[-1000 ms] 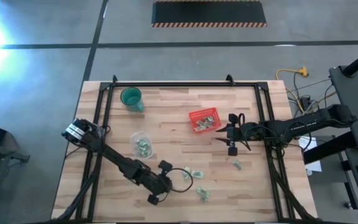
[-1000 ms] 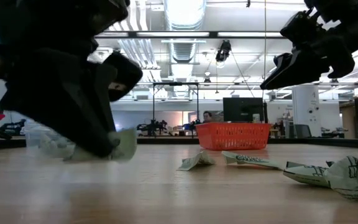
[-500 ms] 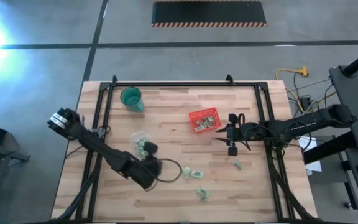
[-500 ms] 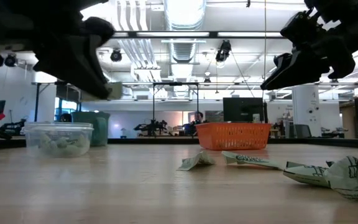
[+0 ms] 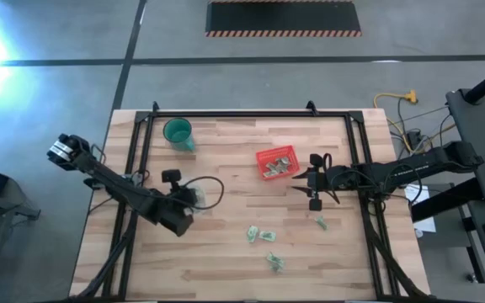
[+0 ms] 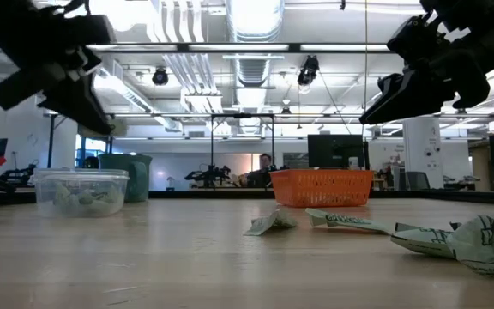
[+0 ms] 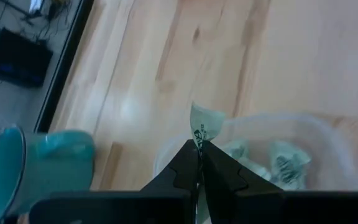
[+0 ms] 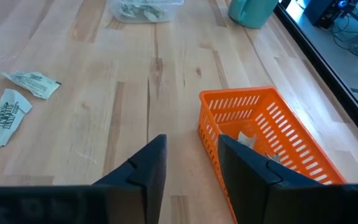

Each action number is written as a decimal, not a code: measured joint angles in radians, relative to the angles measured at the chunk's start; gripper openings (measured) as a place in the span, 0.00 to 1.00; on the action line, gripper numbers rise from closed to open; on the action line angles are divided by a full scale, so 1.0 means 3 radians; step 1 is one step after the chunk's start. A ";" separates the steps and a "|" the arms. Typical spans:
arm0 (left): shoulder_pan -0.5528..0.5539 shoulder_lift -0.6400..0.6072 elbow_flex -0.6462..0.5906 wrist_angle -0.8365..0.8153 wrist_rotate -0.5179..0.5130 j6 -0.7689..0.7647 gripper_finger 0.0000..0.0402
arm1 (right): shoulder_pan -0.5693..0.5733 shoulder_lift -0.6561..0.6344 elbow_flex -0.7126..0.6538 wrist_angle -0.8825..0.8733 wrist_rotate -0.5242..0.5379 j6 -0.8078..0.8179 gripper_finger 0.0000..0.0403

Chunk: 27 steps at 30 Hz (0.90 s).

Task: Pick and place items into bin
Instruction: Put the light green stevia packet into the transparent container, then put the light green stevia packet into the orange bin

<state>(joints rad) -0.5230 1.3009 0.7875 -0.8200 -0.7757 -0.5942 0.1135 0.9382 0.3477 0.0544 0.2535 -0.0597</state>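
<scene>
My left gripper (image 5: 190,195) hangs above a clear plastic tub (image 7: 278,146), shut on one pale green piece (image 7: 202,123). More pale green pieces (image 7: 284,160) lie inside that tub. The red basket (image 5: 277,162) stands toward the table's far right and holds a few pieces (image 8: 247,142). Several more pieces (image 5: 259,235) lie flat on the wood near the table's middle and near side. My right gripper (image 8: 191,140) is open and hovers just off the basket's near-right side, touching nothing. My left gripper pinches the pale green piece by its lower edge (image 7: 198,138) between the two fingertips (image 7: 188,152). The fingers point downward. The piece sticks out beyond the tips, lifted clear above the clear tub's rim.
A teal cup (image 5: 178,132) stands at the table's far left, beyond the clear tub (image 6: 81,190). A black frame (image 5: 226,116) runs along the table's far edge and sides. Loose pieces (image 6: 350,221) lie between the tub and the near edge.
My left gripper has risen from the tabletop near the near edge with the piece in its fingers. It has swung toward the far left and now hangs over the clear tub.
</scene>
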 joint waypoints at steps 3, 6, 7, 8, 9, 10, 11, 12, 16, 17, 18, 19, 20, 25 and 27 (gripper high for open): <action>0.0001 -0.0061 -0.0146 0.0005 0.0001 -0.0097 0.00 | 0.0001 0.0000 -0.0001 -0.0001 -0.0001 0.0000 0.34; 0.0002 -0.0082 -0.0234 0.0024 0.0003 -0.0180 0.00 | 0.0000 0.0000 -0.0001 0.0000 0.0000 0.0000 0.34; 0.0001 -0.0082 -0.0251 0.0023 0.0003 -0.0183 0.00 | 0.0000 0.0000 -0.0001 0.0000 0.0000 0.0001 0.33; 0.0001 -0.0082 -0.0259 0.0021 0.0005 -0.0183 0.00 | 0.0000 0.0000 -0.0001 0.0001 -0.0001 0.0000 0.33; 0.0001 -0.0077 -0.0259 0.0024 0.0004 -0.0184 0.00 | 0.0000 0.0000 -0.0001 0.0000 0.0000 0.0000 0.33; 0.0001 -0.0068 -0.0259 0.0028 0.0001 -0.0185 0.00 | 0.0000 0.0000 0.0000 0.0000 -0.0001 0.0000 0.32; 0.0001 -0.0066 -0.0259 0.0026 0.0006 -0.0185 0.00 | 0.0000 0.0000 -0.0001 0.0000 0.0000 0.0000 0.32; 0.0001 -0.0066 -0.0259 0.0031 0.0007 -0.0185 0.00 | 0.0001 0.0000 -0.0001 0.0000 -0.0001 0.0000 0.32; 0.0001 -0.0065 -0.0259 0.0092 0.0006 -0.0186 0.04 | 0.0000 0.0000 -0.0001 0.0001 0.0000 0.0000 0.32; 0.0001 -0.0068 -0.0259 0.0089 0.0004 -0.0187 0.06 | 0.0000 0.0000 -0.0001 0.0000 -0.0001 0.0001 0.32; 0.0001 -0.0069 -0.0259 0.0090 0.0000 -0.0188 0.08 | 0.0000 0.0000 0.0000 0.0000 -0.0001 0.0001 0.32; 0.0001 -0.0067 -0.0259 0.0090 -0.0009 -0.0188 0.10 | 0.0000 0.0000 -0.0001 -0.0001 -0.0001 0.0001 0.33; 0.0001 -0.0059 -0.0259 0.0090 -0.0027 -0.0187 0.12 | 0.0000 0.0000 0.0000 0.0000 -0.0001 0.0007 0.33; 0.0001 -0.0043 -0.0259 0.0089 -0.0064 -0.0184 0.21 | 0.0000 0.0000 -0.0002 -0.0030 -0.0098 0.0104 0.32; 0.0001 -0.0043 -0.0259 0.0100 -0.0059 -0.0185 0.23 | 0.0000 0.0000 -0.0001 -0.0074 -0.0265 0.0105 0.32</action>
<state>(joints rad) -0.5228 1.2879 0.7097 -0.7900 -0.7936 -0.6498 0.1135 0.9382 0.3473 0.0321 0.1741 -0.0282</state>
